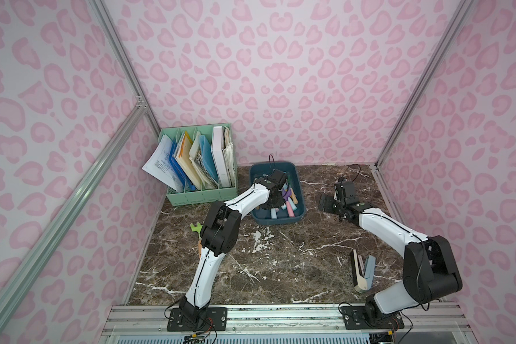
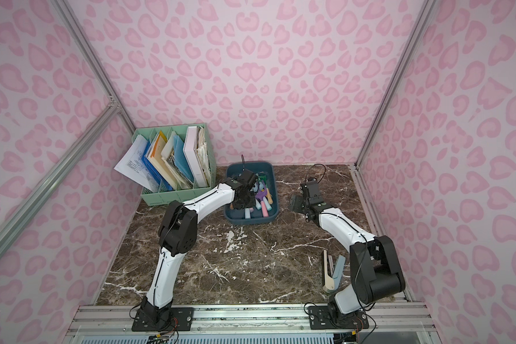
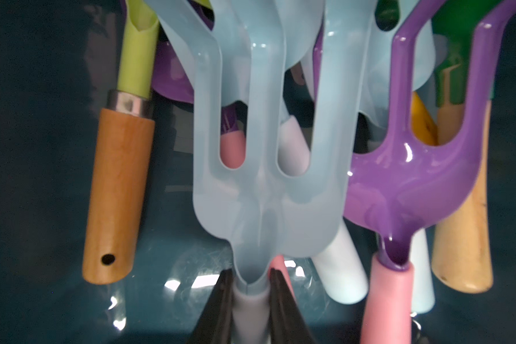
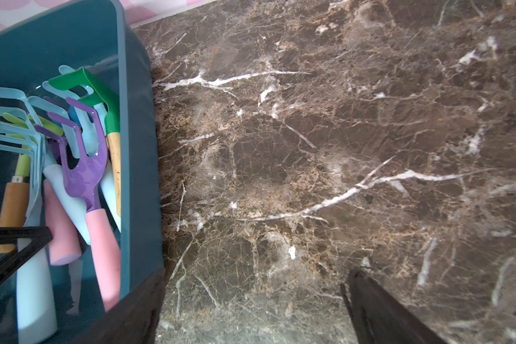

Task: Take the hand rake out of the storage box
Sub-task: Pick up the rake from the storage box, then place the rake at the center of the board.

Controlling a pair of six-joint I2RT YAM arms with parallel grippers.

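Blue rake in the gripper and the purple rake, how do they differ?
The blue rake has a pale handle; the purple rake has a pink one. The left gripper is shut on the blue rake's neck; the purple rake lies ungripped beside it. Both have three bent prongs and are in the storage box.

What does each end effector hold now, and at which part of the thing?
The left end effector grips the light blue hand rake at its neck, where the head joins the handle. The right end effector is open and holds nothing.
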